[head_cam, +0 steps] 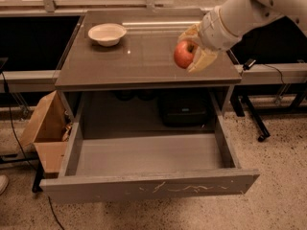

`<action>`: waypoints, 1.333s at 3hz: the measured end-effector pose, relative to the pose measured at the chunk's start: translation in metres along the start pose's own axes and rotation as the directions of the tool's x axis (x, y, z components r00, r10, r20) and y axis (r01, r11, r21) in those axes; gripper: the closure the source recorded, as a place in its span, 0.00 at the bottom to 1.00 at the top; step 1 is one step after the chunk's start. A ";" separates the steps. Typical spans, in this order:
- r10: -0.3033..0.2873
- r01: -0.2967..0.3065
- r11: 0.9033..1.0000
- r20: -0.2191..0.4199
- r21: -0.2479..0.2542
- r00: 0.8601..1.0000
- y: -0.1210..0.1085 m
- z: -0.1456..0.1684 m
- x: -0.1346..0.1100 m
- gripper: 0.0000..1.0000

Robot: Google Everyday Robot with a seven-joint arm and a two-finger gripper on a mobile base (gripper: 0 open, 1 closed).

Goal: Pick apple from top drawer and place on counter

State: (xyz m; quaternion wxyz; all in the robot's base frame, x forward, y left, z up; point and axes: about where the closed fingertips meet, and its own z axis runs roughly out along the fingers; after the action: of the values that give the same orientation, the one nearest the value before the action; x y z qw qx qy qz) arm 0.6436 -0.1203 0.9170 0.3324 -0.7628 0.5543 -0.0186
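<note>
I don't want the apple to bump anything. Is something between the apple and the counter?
Nothing visible is. The hand holds the apple over the counter's right side, and the counter there is bare. The white bowl sits away at the back left.

The gripper [193,52] hung over the right part of the counter [144,56], closed around the apple [183,54], with bare tabletop below and to its left. A white bowl [107,33] stood at the far-left corner, well apart. The pulled-out top drawer [148,188] jutted out in front of the counter's near edge.
</note>
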 end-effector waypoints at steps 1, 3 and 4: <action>-0.107 0.109 0.994 0.063 -0.019 0.992 -0.038 0.036 -0.035 1.00; -0.105 0.110 0.991 0.068 -0.074 0.992 -0.039 0.054 -0.038 1.00; -0.081 0.089 0.982 0.053 -0.167 0.995 -0.052 0.097 -0.029 1.00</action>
State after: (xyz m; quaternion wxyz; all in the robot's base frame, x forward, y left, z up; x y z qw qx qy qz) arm 0.7142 -0.0398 0.8793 0.2778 -0.8116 0.5130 0.0320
